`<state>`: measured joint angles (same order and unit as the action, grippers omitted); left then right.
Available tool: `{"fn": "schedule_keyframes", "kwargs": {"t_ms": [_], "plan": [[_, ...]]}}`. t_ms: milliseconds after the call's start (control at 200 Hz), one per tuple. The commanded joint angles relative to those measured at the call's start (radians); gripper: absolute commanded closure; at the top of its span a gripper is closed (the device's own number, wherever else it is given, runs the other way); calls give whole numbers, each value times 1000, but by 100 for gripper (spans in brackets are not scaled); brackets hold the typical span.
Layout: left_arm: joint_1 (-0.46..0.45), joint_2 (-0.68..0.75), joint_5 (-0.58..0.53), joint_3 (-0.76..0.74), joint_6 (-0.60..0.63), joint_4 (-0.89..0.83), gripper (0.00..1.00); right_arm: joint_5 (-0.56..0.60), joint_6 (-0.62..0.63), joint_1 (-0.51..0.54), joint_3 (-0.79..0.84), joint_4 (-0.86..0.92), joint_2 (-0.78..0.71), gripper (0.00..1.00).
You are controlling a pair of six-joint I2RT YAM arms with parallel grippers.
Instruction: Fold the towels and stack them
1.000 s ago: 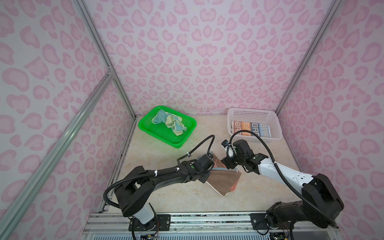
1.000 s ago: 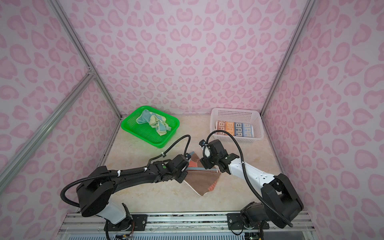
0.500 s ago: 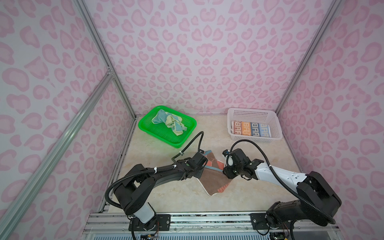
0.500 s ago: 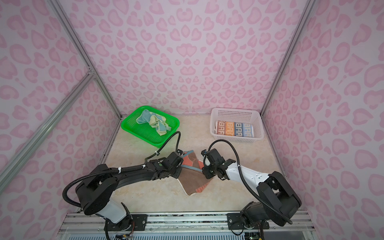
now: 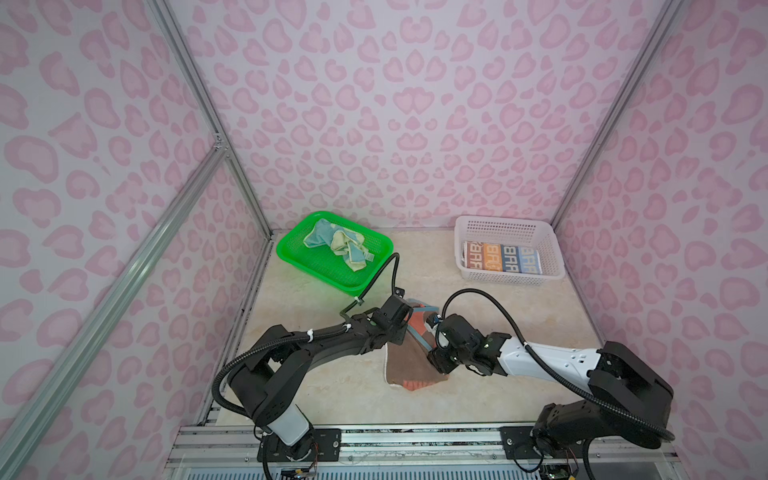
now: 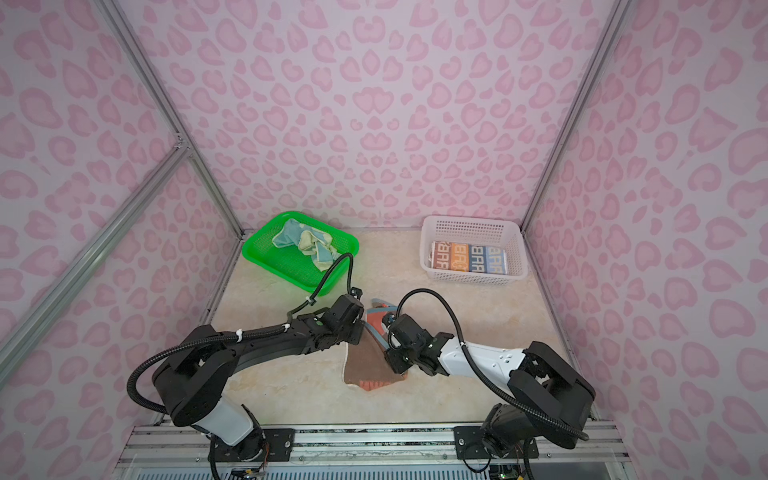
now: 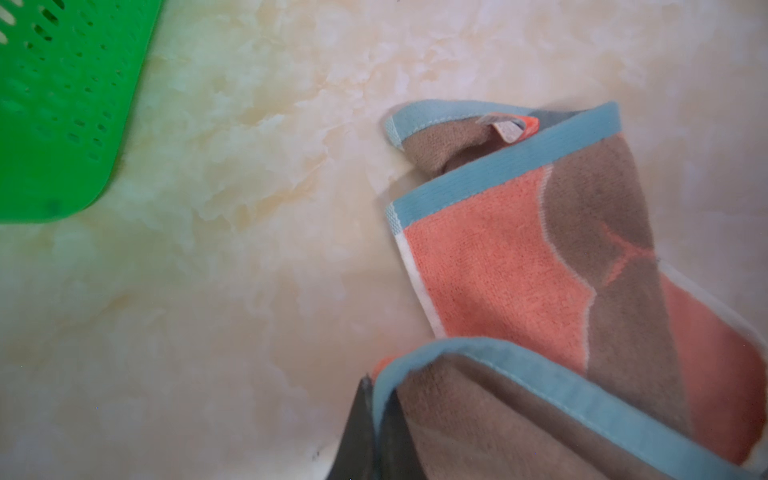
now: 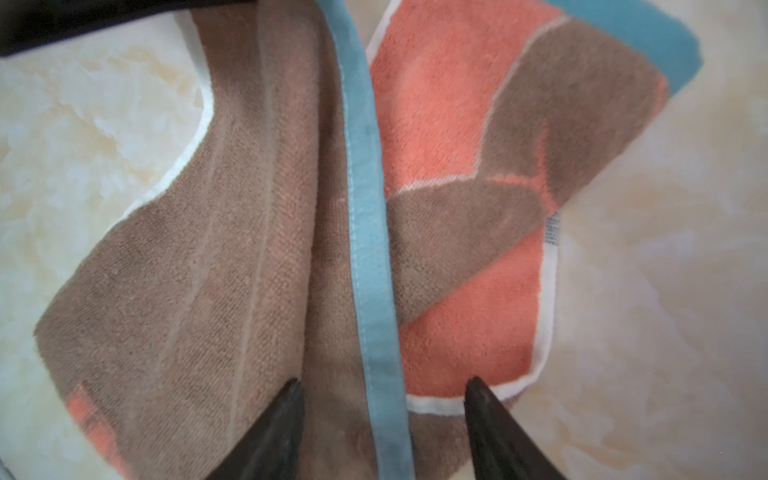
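The orange towel with the brown bear [image 5: 409, 368] [image 6: 368, 368] lies loosely doubled over at the middle of the table, brown back face up at the front. My left gripper [image 7: 376, 386] [image 5: 409, 330] is shut on its blue hem [image 7: 498, 357]. My right gripper [image 8: 382, 382] [image 5: 432, 357] hovers low over the same towel [image 8: 457, 124], open, its fingertips [image 8: 291, 390] standing either side of the blue hem strip. A crumpled pale yellow and teal towel [image 5: 338, 245] lies in the green basket. A folded lettered towel [image 5: 503, 258] lies in the white basket.
The green basket [image 5: 291, 259] [image 7: 62, 104] stands at the back left and the white basket [image 5: 509, 226] at the back right. The left arm's cable arcs over the green basket's near corner. Pink patterned walls close in three sides.
The right gripper has come lower and nearer the front. The towel, already on the table before, has shifted to the left. The right jaws now stand apart over the hem.
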<state>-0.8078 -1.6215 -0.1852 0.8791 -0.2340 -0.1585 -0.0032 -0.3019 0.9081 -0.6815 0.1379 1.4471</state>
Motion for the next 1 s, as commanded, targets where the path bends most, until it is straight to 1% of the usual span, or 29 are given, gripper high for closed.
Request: {"fn": "schedule_keyframes", "kwargs": {"t_ms": [0,155,350,475,605,710,835,995], "plan": [[2,-10,-2,0,-4,38,98,15,24,-6,-24,-39,29,43],[2,-4,-7,-12,-6,33,98,-17,31,-20,-37,-47,62,51],[7,-3,-27,-11,-5,24,98,-31,14,-32,1,-36,24,57],[9,-11,-28,-6,-4,21,98,-55,-25,-44,45,-26,-18,59],[10,-15,-28,-3,-4,21,98,-72,-66,-47,87,-21,-40,59],[9,-15,-28,-3,-1,17,98,-87,-95,-48,108,-21,-47,60],[11,-16,-27,-4,0,12,98,-111,-113,-48,118,-23,-53,64],[12,-23,-23,-2,-2,14,98,-137,-128,-47,124,-34,-44,63]]}}
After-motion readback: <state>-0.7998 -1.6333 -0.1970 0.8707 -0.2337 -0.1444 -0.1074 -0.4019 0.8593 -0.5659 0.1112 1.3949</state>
